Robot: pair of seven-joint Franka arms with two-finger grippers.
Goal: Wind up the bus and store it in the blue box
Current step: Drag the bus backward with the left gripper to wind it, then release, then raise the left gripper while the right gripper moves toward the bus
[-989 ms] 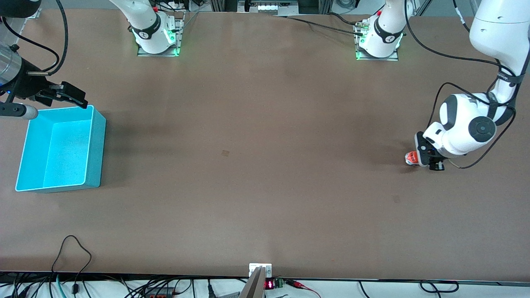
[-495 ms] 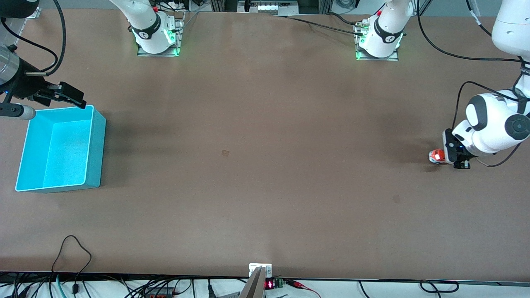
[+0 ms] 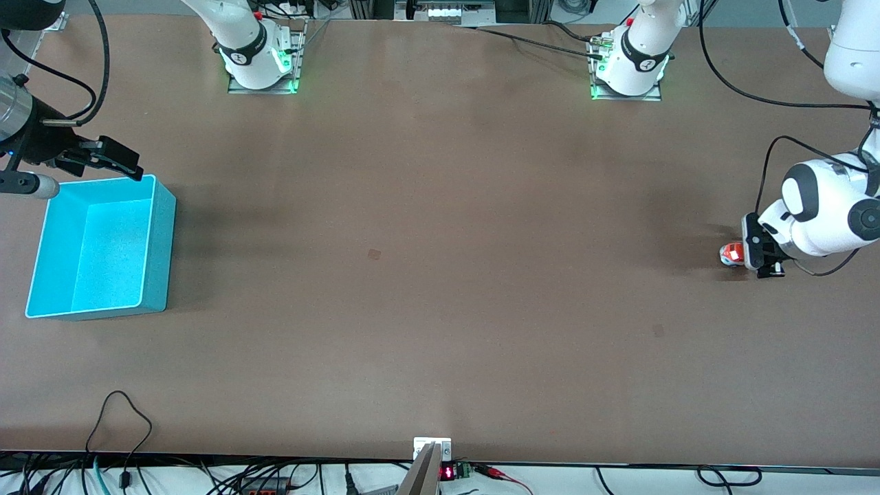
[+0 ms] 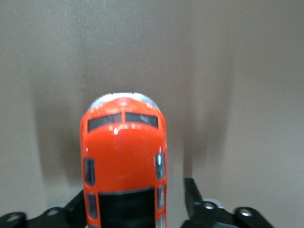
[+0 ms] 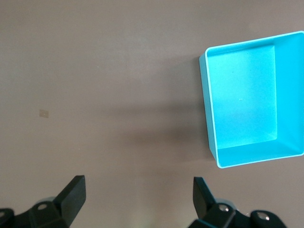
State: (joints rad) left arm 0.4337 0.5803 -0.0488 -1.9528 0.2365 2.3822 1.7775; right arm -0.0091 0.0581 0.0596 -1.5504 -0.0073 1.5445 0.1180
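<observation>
The orange bus (image 3: 731,252) stands on the table at the left arm's end. In the left wrist view the bus (image 4: 123,156) shows its dark roof panel and lies between the fingers of my left gripper (image 4: 134,190). That gripper is open, with a visible gap between one finger (image 4: 191,190) and the bus's side. The left gripper (image 3: 749,256) sits low at the table over the bus. The blue box (image 3: 159,247) is empty at the right arm's end. My right gripper (image 3: 127,165) waits open over the table by the box's rim, and the blue box (image 5: 209,109) shows in its wrist view.
A small square mark (image 3: 374,254) lies mid-table, also seen as a mark (image 5: 43,113) in the right wrist view. A looped black cable (image 3: 120,412) lies near the table's front edge. The arm bases (image 3: 261,65) stand along the edge farthest from the front camera.
The left arm has drawn the bus along the table toward the left arm's end, and its fingers have spread off the bus. The right arm has not moved.
</observation>
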